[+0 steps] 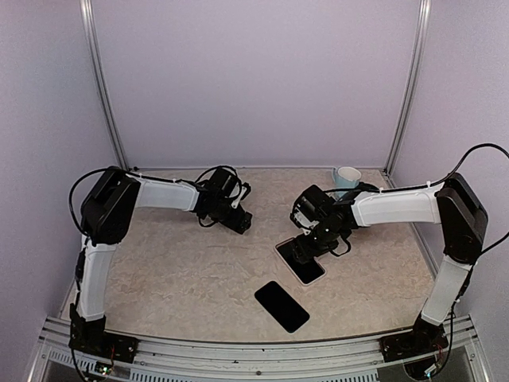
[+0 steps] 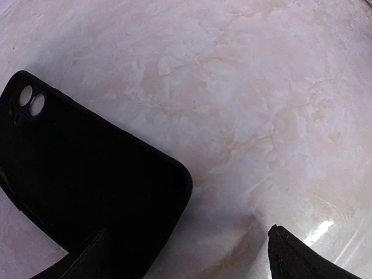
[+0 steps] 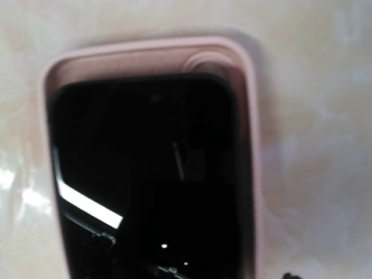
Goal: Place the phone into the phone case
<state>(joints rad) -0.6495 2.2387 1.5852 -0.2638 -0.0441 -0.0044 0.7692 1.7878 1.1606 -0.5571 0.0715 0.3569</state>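
Marbled table (image 1: pixel 183 263): phone (image 3: pixel 145 174) lies inside the pink case (image 3: pixel 251 145), right of centre.
Left gripper (image 2: pixel 187 231) stands wide open and holds nothing, one finger above a black case (image 2: pixel 87 174). Treat the phone as stiff, glossy and probably slippery, and the pink case as soft-rimmed: you press on the flat face or pinch the long edges. Right gripper (image 1: pixel 306 245) hovers over the phone; you cannot tell its opening.

Black phone (image 3: pixel 151 174) lies inside pink case (image 3: pixel 145 58)
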